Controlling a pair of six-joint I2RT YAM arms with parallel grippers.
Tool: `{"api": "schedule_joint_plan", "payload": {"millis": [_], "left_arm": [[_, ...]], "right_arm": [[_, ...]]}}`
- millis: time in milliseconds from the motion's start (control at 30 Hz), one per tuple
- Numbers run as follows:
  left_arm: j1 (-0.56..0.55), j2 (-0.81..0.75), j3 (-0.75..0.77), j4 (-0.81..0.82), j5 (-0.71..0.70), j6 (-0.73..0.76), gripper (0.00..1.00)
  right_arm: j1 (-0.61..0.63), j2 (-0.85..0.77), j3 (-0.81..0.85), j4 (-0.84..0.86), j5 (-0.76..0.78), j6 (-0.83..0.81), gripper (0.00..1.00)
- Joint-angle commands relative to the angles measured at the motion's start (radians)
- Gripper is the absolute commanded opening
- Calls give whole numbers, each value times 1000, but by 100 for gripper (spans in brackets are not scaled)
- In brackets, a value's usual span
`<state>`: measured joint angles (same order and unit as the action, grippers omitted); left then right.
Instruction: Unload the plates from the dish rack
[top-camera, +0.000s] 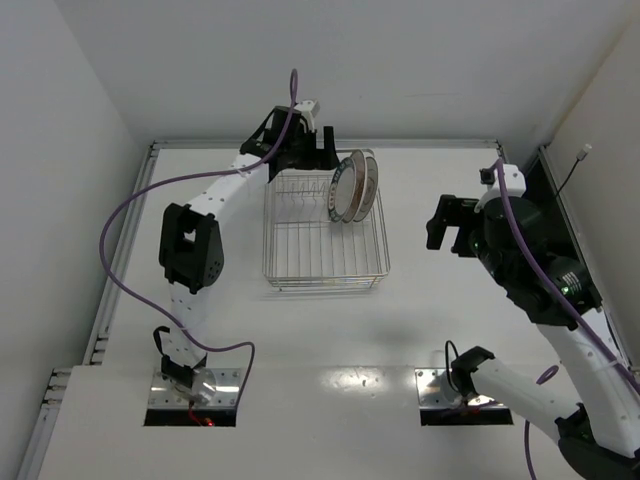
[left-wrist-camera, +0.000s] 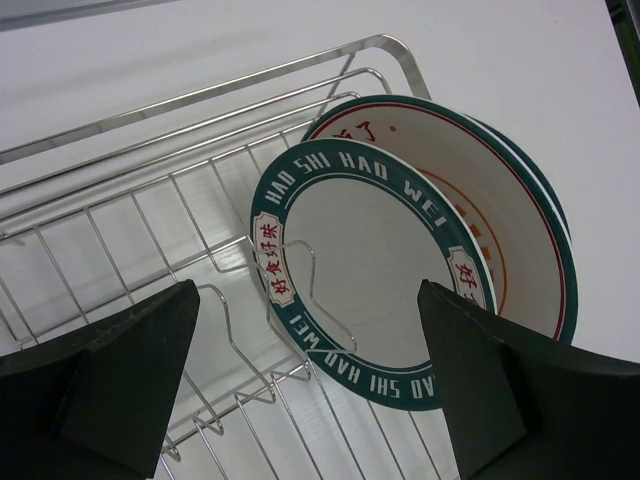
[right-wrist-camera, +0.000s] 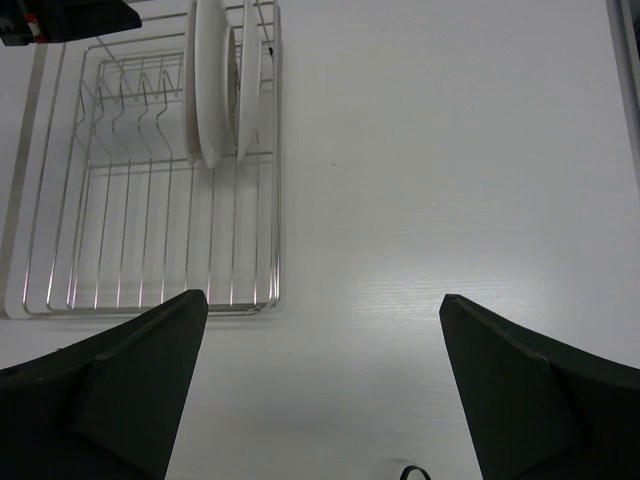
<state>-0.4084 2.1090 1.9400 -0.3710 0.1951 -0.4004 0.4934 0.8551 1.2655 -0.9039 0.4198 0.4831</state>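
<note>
The dish rack (top-camera: 312, 250) is a chrome wire basket at the table's middle back. Plates stand upright in its far right corner (top-camera: 350, 187). In the left wrist view the front plate (left-wrist-camera: 390, 260) is white with a dark teal lettered rim. A larger plate (left-wrist-camera: 500, 210) with a teal rim and red-orange ring stands right behind it, and another rim edge shows behind that. My left gripper (top-camera: 322, 152) is open and empty, above the rack's back edge, left of the plates (left-wrist-camera: 310, 400). My right gripper (top-camera: 448, 228) is open and empty, right of the rack (right-wrist-camera: 320, 400).
The rack's upright wire dividers (left-wrist-camera: 230, 330) run left of the plates. In the right wrist view the rack (right-wrist-camera: 150, 230) lies upper left with the plates edge-on (right-wrist-camera: 210, 80). A raised rail (top-camera: 330, 144) borders the table's back, and walls stand on both sides.
</note>
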Motion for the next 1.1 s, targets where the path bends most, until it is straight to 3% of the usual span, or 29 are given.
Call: {"api": "schedule_joint_plan", "payload": {"millis": [0,500,933,1067], "left_arm": [[-1,-38,14,31,36,28,89],[-33,100,200,-36,72,28,88],[-73,134,191,-46,92,48,88],[-82,111,151,-37,40,37,85]], "right_arm": [[2,4,-23,23,14,17,100],[2,-83,-97,42,7,26,100],[2,-103,-127,31,16,26,100],[2,-103,-127,22,16,37,100]]}}
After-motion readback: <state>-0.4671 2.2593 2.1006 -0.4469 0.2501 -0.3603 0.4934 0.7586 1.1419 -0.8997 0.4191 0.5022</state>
